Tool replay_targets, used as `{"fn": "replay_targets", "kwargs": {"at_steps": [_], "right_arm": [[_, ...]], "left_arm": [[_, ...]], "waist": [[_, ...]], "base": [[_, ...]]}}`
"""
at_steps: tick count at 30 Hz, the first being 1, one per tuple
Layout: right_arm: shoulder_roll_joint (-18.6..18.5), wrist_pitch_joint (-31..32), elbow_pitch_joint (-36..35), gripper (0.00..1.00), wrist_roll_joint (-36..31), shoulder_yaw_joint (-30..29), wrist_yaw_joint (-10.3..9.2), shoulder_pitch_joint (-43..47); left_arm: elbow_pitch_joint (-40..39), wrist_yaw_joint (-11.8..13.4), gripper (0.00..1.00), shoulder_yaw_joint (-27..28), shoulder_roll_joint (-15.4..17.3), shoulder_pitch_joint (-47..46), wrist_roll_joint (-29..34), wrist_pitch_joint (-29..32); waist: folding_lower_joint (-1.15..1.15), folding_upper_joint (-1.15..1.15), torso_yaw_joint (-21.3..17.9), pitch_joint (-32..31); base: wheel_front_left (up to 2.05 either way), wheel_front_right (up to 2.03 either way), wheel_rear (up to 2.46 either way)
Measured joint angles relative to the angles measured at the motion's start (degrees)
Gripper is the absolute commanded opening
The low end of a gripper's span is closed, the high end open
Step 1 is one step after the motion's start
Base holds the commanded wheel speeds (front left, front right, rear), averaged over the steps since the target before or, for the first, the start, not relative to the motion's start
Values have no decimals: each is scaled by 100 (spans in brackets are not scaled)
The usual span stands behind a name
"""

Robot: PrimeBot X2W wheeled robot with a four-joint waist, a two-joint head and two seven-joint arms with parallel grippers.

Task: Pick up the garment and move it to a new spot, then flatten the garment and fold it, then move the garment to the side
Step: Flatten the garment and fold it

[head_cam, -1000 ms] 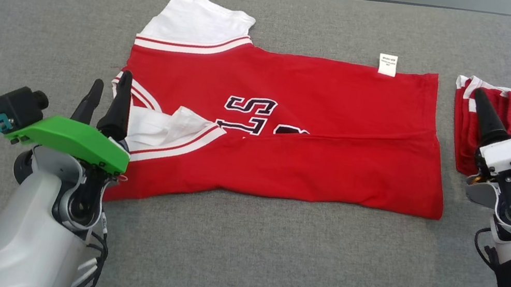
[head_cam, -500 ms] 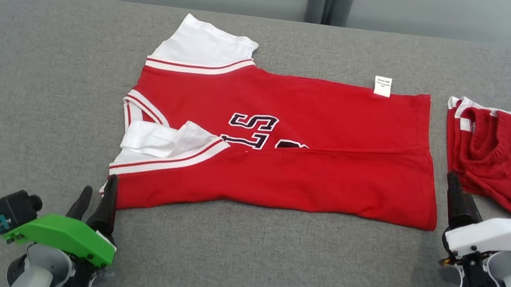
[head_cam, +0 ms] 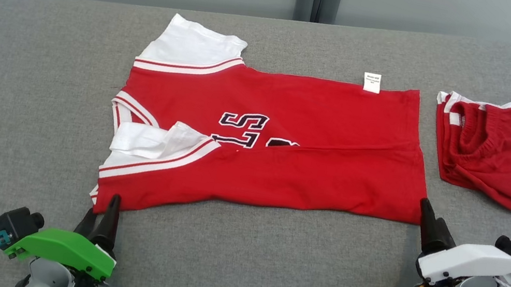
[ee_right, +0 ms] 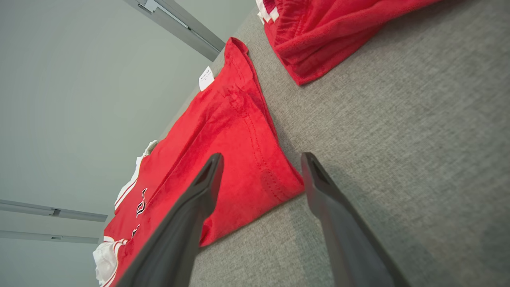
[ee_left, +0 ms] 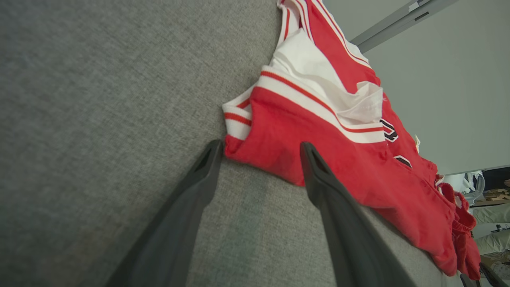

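Left gripper point(ee_left: 259, 145) and right gripper point(ee_right: 261, 156), wide open and empty, straddle near corners of the white-trimmed red jersey point(head_cam: 292, 113); each should pinch both layers evenly.

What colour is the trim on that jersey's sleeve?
White with a thin red stripe; the trim on the jersey shows best in the left wrist view.

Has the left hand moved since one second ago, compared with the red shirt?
Yes. The left hand drew back toward the robot: it was over the red shirt's folded white sleeve; now it is at the shirt's near corner.
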Motion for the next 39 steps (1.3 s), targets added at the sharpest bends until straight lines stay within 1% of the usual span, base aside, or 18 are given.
{"fn": "replay_targets", "kwargs": {"at_steps": [11, 22, 23, 24, 25, 27, 29, 31, 32, 33, 34, 39], "right_arm": [[92, -68, 75, 100, -79, 81, -15, 111], [180, -58, 240, 100, -78, 162, -9, -137], [193, -54, 272, 100, -76, 165, -9, -165], [204, -40, 300, 100, -68, 165, -7, -193], [222, -23, 322, 88, -48, 159, -5, -210], [261, -15, 376, 52, 13, 134, 1, -235], [268, -15, 445, 38, 38, 119, 10, -272], [274, -16, 491, 21, 67, 85, 53, -313], [278, -18, 510, 16, 101, 54, 77, -316], [281, -18, 534, 5, 132, 29, 101, -316], [280, -27, 558, 0, 135, 22, 104, -322], [279, -78, 675, 0, 133, 19, 154, -373]], "left_arm": [[-45, 71, 100, -63, 19, -86, -111, -20], [13, 119, 100, -208, 31, -291, -123, -85], [20, 120, 90, -222, 33, -300, -138, -86], [27, 120, 63, -234, 37, -311, -163, -86], [33, 120, 43, -248, 38, -321, -164, -91], [44, 120, 0, -283, 43, -336, -187, -116], [46, 119, 0, -325, 45, -348, -216, -134], [63, 119, 0, -387, 47, -348, -253, -135], [69, 119, 0, -414, 45, -348, -255, -135], [70, 119, 0, -423, 37, -348, -255, -145], [70, 116, 0, -423, 38, -348, -256, -190], [77, 68, 0, -430, 36, -348, -269, -257]], "waist": [[0, 0, -18, 183], [0, 0, 39, 297], [0, 0, 42, 301], [0, 0, 46, 304], [0, 0, 50, 305], [0, 0, 57, 305], [0, 0, 65, 302], [0, 0, 74, 296], [0, 0, 79, 292], [0, 0, 84, 286], [0, 0, 89, 281], [0, 0, 111, 247]], "base": [[0, 0, 0], [0, 0, 0], [0, 0, 0], [0, 0, 0], [0, 0, 0], [0, 0, 0], [0, 0, 0], [0, 0, 0], [0, 0, 0], [0, 0, 0], [0, 0, 0], [0, 0, 0]]}}
